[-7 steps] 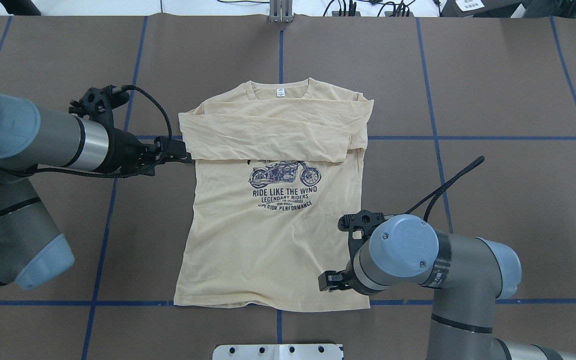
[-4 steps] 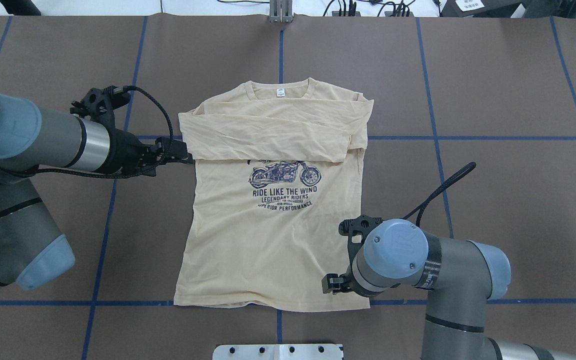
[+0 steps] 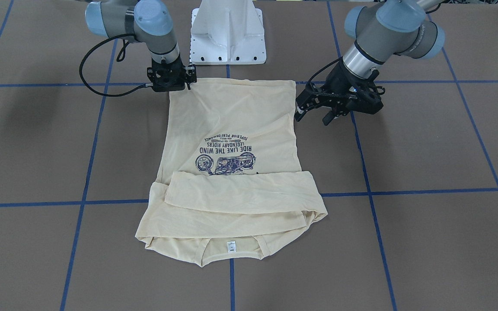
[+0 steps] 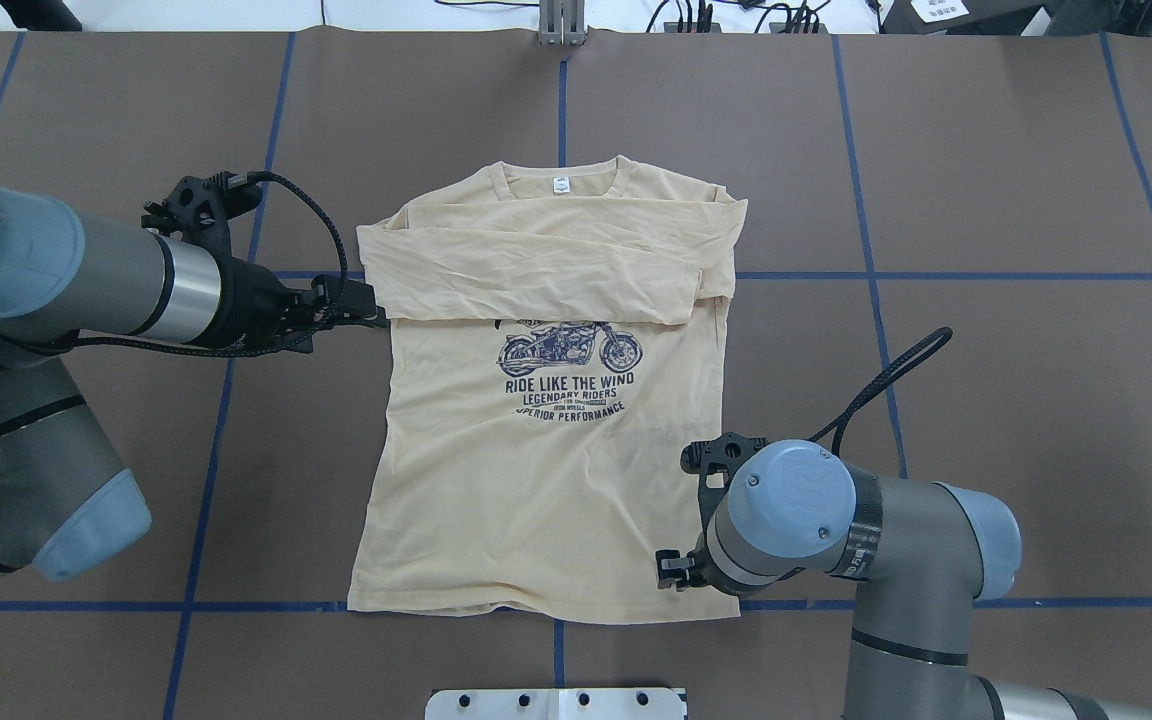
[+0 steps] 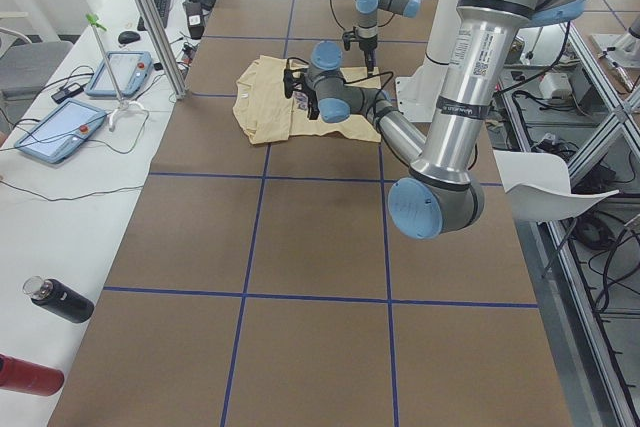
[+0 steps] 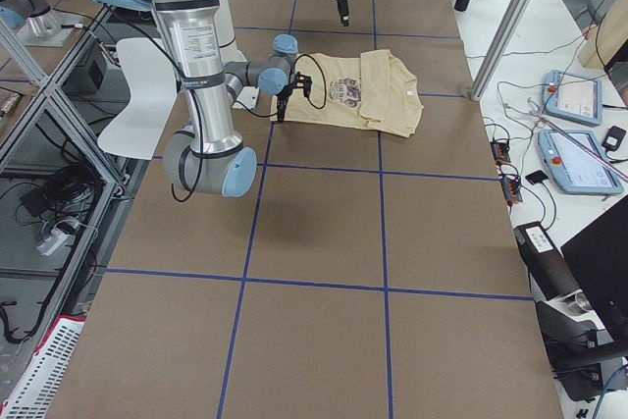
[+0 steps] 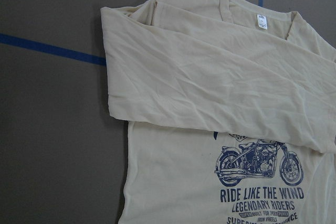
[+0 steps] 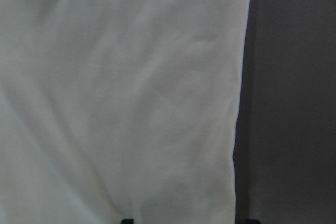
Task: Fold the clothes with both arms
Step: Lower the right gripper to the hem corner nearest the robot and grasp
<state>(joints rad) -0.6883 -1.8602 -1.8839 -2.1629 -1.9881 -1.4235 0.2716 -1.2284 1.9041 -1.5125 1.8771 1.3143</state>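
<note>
Cream shirt (image 4: 536,480) flat, right tool (image 4: 669,570) spread over hem corner (image 4: 729,610), left tool (image 4: 371,305) spread beside sleeve (image 4: 536,270)

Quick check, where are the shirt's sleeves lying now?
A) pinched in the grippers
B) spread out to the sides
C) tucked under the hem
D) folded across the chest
D: the sleeves lie crosswise over the chest of the shirt, covering the top of the print.

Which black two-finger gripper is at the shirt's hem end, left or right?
The right gripper, over a hem corner of the pale cream-yellow shirt. The left gripper is beside the shirt's side edge, by the folded sleeves.
</note>
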